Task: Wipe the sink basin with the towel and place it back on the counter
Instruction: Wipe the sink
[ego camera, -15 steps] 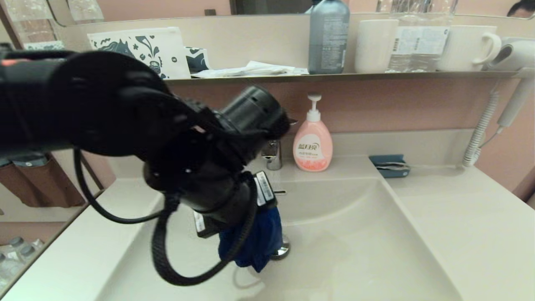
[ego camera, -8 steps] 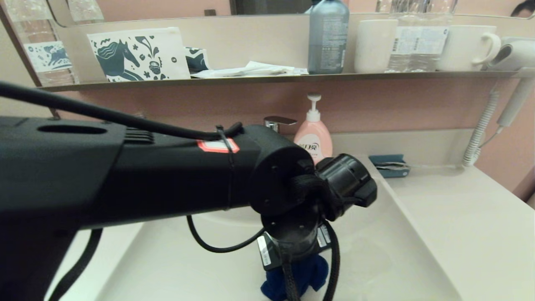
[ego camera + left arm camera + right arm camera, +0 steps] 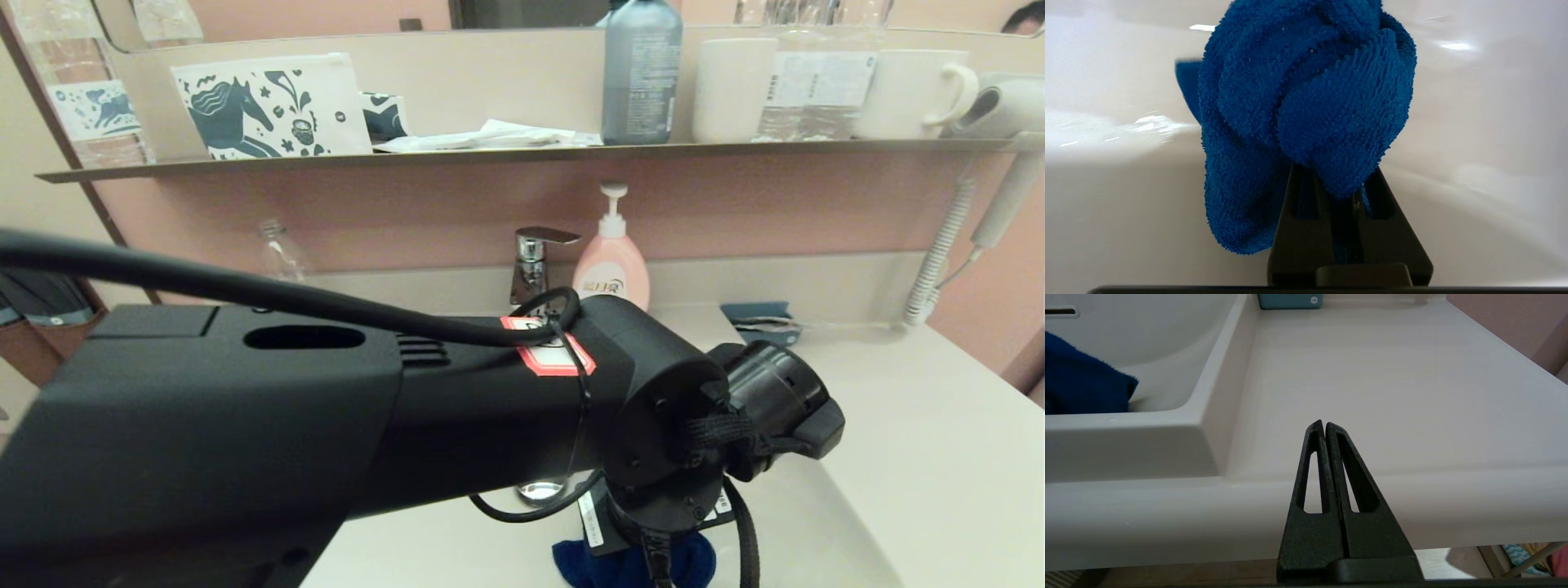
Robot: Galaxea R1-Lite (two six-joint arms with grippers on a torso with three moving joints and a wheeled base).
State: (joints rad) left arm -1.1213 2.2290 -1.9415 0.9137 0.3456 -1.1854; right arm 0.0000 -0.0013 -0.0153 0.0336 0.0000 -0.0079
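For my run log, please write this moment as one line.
left gripper: shut on towel, low in sink basin | right gripper: shut, empty, parked before counter | phase: wiping

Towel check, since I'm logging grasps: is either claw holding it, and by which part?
The left claw holds the blue towel by a bunched fold, the rest bulging beyond its tips. The right claw is shut on nothing.

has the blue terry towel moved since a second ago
Yes. The blue terry towel, clamped in the left gripper, slid nearer and rightward, from beside the chrome drain plug.
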